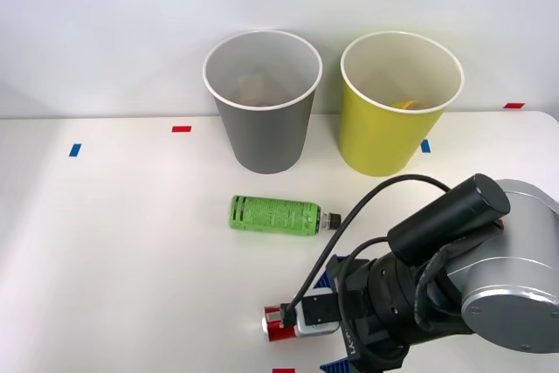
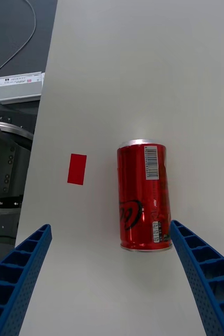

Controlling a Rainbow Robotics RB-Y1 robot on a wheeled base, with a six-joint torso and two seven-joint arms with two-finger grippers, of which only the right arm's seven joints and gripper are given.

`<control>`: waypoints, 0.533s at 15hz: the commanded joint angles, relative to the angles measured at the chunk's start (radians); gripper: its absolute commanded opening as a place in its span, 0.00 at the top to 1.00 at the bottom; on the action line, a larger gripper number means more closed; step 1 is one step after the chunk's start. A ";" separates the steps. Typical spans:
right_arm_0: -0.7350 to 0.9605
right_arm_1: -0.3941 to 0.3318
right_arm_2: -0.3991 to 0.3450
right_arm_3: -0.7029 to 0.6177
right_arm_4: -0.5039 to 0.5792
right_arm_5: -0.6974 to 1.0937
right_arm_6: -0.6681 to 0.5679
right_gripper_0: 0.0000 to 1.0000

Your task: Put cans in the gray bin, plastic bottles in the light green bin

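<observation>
One red can (image 2: 143,195) lies on its side near the table's (image 1: 131,242) front edge, under the right gripper (image 2: 112,278), jaws spread wide. It sits off-centre, nearer one finger (image 2: 201,268), so centre over it before closing.

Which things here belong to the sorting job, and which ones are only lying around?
Belong to the job:
red can
green bottle
gray bin
light green bin
right gripper, open over the can

Just lying about:
red tape marks
blue tape marks
</observation>
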 commanded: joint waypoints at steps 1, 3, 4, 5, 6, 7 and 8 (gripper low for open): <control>-0.022 0.027 0.061 0.000 0.082 0.000 -0.003 0.23; -0.022 0.039 0.075 0.002 0.094 0.000 -0.004 0.23; -0.022 0.044 0.078 0.002 0.099 0.000 -0.001 0.23; -0.022 0.050 0.087 0.003 0.108 0.000 -0.004 0.23; -0.022 0.059 0.090 0.013 0.114 0.000 -0.004 0.23; -0.023 0.072 0.091 0.036 0.117 0.000 -0.003 0.23; -0.028 0.092 0.091 0.083 0.117 0.000 0.002 0.23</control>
